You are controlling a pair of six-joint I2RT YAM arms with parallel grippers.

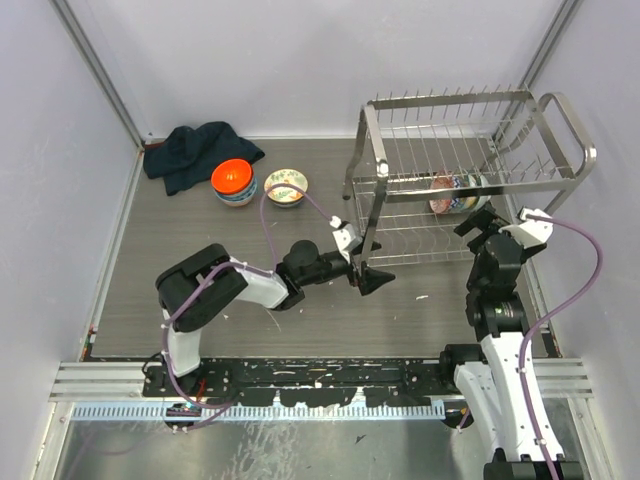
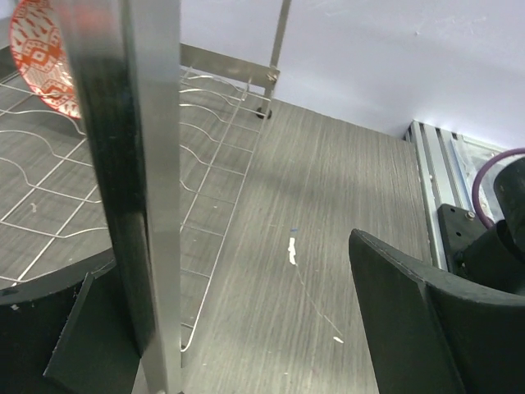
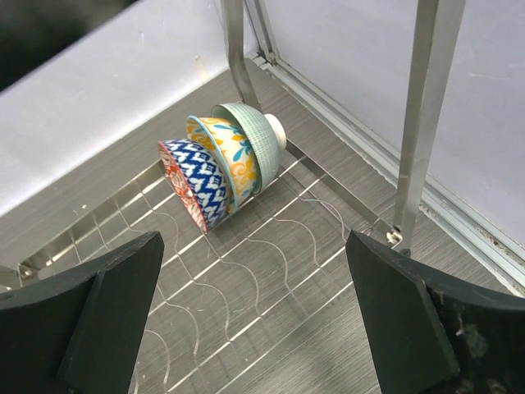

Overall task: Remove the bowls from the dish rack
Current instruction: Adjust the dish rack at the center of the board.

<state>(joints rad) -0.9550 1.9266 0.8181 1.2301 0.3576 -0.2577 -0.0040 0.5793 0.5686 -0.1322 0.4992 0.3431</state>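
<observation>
Reach step: my right pincer (image 3: 254, 242) apart, nested bowls (image 3: 217, 164) ahead in rack (image 3: 422, 107); next I advance, clamp rim; left pincer (image 2: 246, 320) apart around post (image 2: 156, 164).

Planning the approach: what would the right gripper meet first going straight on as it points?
Likely the blue-and-white patterned ceramic bowl, nearest of three nested on the silver wire dish rack's lower shelf; depth unclear.

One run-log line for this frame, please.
left gripper open, astride dish rack post | right gripper open, facing three nested bowls on lower tier | orange bowl, floral bowl out on table
</observation>
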